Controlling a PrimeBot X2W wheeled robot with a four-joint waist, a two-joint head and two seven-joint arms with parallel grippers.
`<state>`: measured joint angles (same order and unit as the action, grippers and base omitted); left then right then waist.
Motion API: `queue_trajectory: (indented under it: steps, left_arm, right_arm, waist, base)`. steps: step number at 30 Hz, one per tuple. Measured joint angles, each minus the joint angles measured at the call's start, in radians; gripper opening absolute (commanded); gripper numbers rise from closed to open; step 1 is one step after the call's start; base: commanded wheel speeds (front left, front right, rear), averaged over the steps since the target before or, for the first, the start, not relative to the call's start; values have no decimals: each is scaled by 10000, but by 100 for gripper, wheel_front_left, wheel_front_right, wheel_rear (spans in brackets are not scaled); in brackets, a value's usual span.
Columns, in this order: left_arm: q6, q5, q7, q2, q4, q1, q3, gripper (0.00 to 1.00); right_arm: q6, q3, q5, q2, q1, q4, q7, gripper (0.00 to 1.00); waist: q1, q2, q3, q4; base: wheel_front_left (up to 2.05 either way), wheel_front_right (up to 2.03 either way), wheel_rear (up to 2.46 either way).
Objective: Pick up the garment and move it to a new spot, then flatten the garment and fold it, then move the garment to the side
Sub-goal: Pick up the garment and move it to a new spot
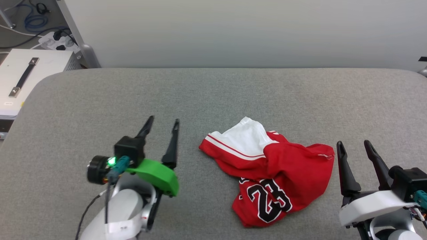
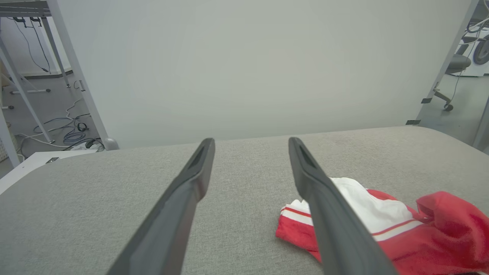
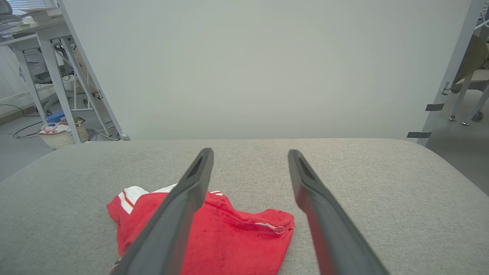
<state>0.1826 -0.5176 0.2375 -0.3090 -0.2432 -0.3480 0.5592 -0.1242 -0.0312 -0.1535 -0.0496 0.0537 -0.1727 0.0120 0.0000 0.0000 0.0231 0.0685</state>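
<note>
The garment (image 1: 270, 168) lies crumpled on the grey padded table (image 1: 213, 93), a red jersey with a white sleeve on top and a black "23" facing up near its front. My left gripper (image 1: 164, 121) hovers open to its left, fingers empty. My right gripper (image 1: 353, 143) stands open just right of the red cloth's edge, holding nothing. In the left wrist view the garment (image 2: 386, 225) sits low right, partly behind the right finger of the left gripper (image 2: 250, 142). In the right wrist view the garment (image 3: 229, 236) lies low left, below the right gripper (image 3: 250, 152).
A pale partition wall (image 1: 247, 33) rises behind the table's far edge. A white case with a black handle (image 1: 23, 78) and cables stand on the floor off the table's far left corner. A basket (image 3: 63, 135) and table legs sit at the left.
</note>
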Motion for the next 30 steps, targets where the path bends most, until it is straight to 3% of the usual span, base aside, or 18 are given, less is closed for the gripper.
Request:
queue_trajectory:
  steps: [10,19,30]
  left_arm:
    - [773,-617,98,-836,788,1608,-1289,100]
    - [587,-685,178,-1093,1975,2520,-1603,100]
    - [489,-472,167,-1133,2090,2840,-1331,100]
  right_arm:
    - [0,-144,-6,0,568,-21,-244,100]
    - [0,-330,-12,-2,924,-192,-376,100]
    - [0,-320,-100,0,1041,-259,-428,100]
  waist:
    - [0,0,-407,82]
    - [0,0,-650,73]
    - [0,0,-598,79]
  base:
    - [0,0,0]
    - [0,0,0]
    - [0,0,0]
